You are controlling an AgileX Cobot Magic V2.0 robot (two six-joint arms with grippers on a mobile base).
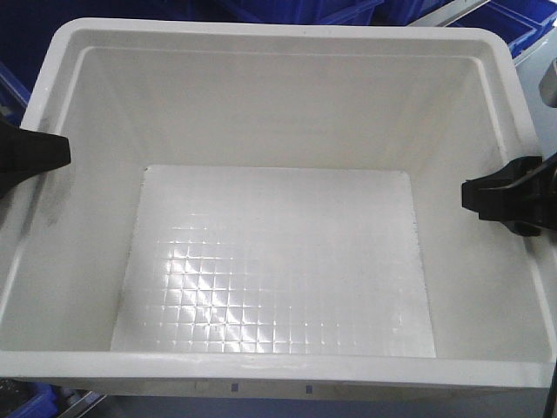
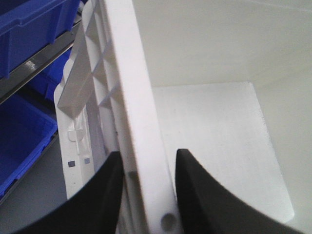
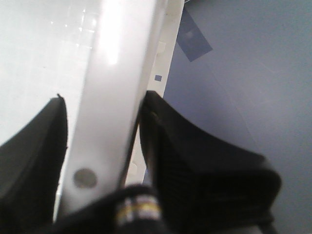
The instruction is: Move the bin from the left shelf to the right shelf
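— What does the bin (image 1: 278,96) look like?
— Large, white, rectangular plastic, open top, ribs under the rim, glossy grid-textured floor.
— And its pose?
— Upright and level, with long walls at twelve and six o'clock and short walls at three and nine.

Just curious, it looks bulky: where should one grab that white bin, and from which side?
Probably the rim of two opposite side walls, from over the top edge. The bin is wide, but its walls are thin and upright; the left gripper and right gripper each straddle one.

Clamped astride bin (image 1: 278,113) rim, opposite sides: left gripper (image 2: 148,152), right gripper (image 3: 105,95).
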